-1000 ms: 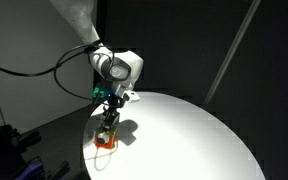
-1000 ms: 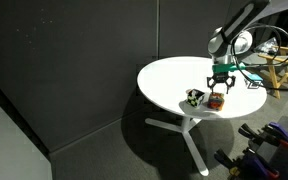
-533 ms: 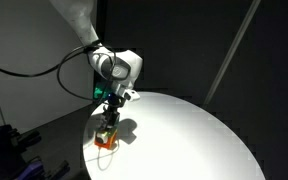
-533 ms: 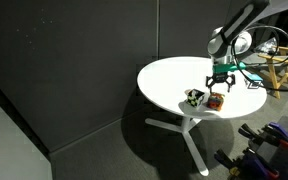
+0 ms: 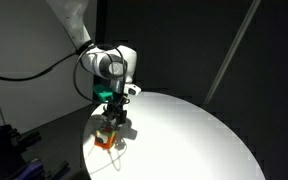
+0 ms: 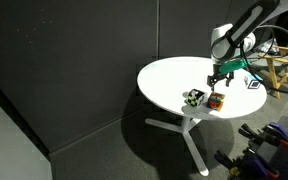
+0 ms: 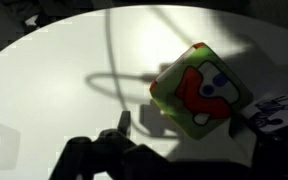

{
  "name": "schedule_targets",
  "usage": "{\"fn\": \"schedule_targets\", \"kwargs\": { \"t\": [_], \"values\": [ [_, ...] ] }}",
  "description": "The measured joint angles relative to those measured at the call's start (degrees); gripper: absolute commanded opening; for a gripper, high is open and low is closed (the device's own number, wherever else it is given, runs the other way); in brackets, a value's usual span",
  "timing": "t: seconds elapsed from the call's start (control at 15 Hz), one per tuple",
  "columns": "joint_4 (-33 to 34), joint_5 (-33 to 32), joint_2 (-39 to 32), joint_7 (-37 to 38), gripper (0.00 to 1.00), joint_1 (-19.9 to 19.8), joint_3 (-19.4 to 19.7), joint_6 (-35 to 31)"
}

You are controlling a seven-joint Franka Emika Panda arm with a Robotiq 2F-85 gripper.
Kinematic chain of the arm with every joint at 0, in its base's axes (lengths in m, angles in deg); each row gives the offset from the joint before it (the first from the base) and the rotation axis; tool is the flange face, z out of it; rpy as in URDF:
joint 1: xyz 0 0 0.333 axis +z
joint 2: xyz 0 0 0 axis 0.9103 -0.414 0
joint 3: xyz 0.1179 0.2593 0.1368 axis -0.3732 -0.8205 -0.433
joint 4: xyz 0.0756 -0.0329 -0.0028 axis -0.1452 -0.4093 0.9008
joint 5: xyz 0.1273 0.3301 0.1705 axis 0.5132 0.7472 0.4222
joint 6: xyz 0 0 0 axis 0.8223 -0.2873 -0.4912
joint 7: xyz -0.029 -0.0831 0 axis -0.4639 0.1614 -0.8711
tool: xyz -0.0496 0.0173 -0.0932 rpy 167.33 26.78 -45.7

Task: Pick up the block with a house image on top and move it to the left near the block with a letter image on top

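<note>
The block with a house image on top point(image 6: 216, 101) sits on the white tabletop point(image 6: 169, 80) near its front edge, just beside the block with a letter image on top point(image 6: 194, 97), with a small gap between the two. In an exterior view the house block point(image 5: 104, 140) shows its orange sides and lies at the rim of the tabletop point(image 5: 189, 130). In my wrist view it point(image 7: 199, 88) fills the middle, seen at a tilt, with its green, red and white picture facing me.

My pincer point(image 6: 217, 89) hangs right over the house block, fingers pointing down. In the wrist view my dark fingers point(image 7: 122, 128) stand apart at the bottom edge and the block lies free ahead of them, so the jaws are spread and I hold nothing.

Half a second ago my pincer point(image 5: 110, 119) sat at about the same height, well above the block. My wrist has since leaned over, and neither block has shifted.

A third block, white with dark marks, lies further back on the tabletop.
</note>
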Motion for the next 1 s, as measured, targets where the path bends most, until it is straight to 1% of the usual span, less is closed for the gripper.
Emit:
{"fn": "schedule_targets", "kwargs": {
  "t": [0.27,0.53,0.8,1.0],
  "values": [
    [-2.9,-1.0,2.7,-8.6,1.0,-0.3,0.0,-3.0],
    [-5.9,-1.0,6.6,-17.0,1.0,-1.4,-0.6,-3.7],
    [-9.3,-0.6,11.4,-22.1,1.0,-2.0,-1.5,-5.1],
    [-12.2,2.1,15.8,-26.4,1.0,-2.3,-2.2,-5.9]
  ]
}}
